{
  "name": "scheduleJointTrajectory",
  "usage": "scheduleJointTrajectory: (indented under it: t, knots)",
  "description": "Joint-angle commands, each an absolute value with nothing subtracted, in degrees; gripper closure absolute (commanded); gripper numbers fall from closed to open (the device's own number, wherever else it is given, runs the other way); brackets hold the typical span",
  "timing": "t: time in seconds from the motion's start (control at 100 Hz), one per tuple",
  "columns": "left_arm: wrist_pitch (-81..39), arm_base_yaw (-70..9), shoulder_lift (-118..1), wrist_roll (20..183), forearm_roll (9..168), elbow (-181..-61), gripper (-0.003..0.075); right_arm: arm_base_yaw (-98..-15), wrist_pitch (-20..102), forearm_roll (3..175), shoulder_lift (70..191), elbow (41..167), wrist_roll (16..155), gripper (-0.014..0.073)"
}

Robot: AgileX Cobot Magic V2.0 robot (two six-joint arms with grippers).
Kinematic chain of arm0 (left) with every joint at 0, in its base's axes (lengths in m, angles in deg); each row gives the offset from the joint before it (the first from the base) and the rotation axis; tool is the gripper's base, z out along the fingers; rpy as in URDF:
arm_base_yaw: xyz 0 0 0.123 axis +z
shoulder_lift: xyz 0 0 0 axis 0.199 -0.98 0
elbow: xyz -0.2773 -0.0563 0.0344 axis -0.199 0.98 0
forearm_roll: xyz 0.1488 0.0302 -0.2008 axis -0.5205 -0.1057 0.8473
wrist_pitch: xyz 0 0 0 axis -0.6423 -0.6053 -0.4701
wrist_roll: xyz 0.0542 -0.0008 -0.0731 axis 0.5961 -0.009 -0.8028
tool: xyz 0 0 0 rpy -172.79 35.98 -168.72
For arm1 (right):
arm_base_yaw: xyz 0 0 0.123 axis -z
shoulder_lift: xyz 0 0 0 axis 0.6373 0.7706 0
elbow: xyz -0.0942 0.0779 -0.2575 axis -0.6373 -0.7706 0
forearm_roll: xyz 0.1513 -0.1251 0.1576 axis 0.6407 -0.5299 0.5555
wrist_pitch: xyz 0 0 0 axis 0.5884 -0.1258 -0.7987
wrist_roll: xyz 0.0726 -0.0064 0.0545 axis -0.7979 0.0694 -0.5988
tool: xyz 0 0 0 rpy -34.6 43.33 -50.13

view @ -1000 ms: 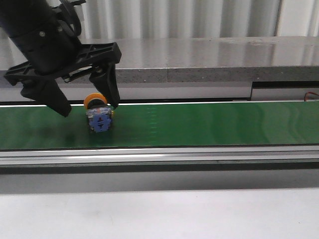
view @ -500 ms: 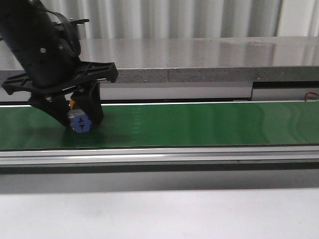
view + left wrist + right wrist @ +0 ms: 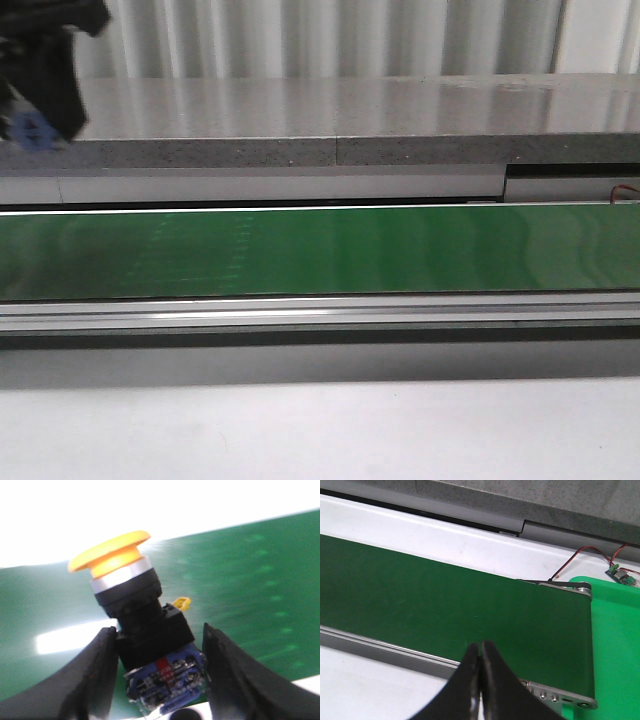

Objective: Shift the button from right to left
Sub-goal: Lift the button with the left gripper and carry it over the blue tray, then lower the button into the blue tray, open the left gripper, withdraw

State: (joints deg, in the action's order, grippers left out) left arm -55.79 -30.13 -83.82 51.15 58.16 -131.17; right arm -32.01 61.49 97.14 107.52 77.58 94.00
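Button gripped above the belt
The button (image 3: 142, 630) is pinched between the left gripper (image 3: 157, 672) fingers, cap toward eleven o'clock; the right gripper (image 3: 480, 680) is pressed together.

yellow-capped button (image 3: 145, 630), green belt (image 3: 400, 250)

You've got a corrugated white wall (image 3: 350, 35) behind a grey speckled ledge (image 3: 400, 110), green conveyor belt (image 3: 380, 250) in front, glare on it.
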Motion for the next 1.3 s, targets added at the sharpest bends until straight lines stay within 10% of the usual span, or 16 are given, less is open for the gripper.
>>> scheduleJointTrajectory:
  t: [0.0,0.54,1.29]
  knots:
    - [-56.89,-24.99,-78.74,50.48,54.38,-132.85,0.0740,-32.13,58.09,98.61,107.31,79.04,94.38,0.0653]
    - [-53.48,-0.03,-85.50,57.03,49.59,-130.58,0.0740,-32.13,58.09,98.61,107.31,79.04,94.38,0.0653]
    - [-43.23,6.68,-101.41,56.93,50.30,-131.02,0.0740,-32.13,58.09,98.61,107.31,79.04,94.38,0.0653]
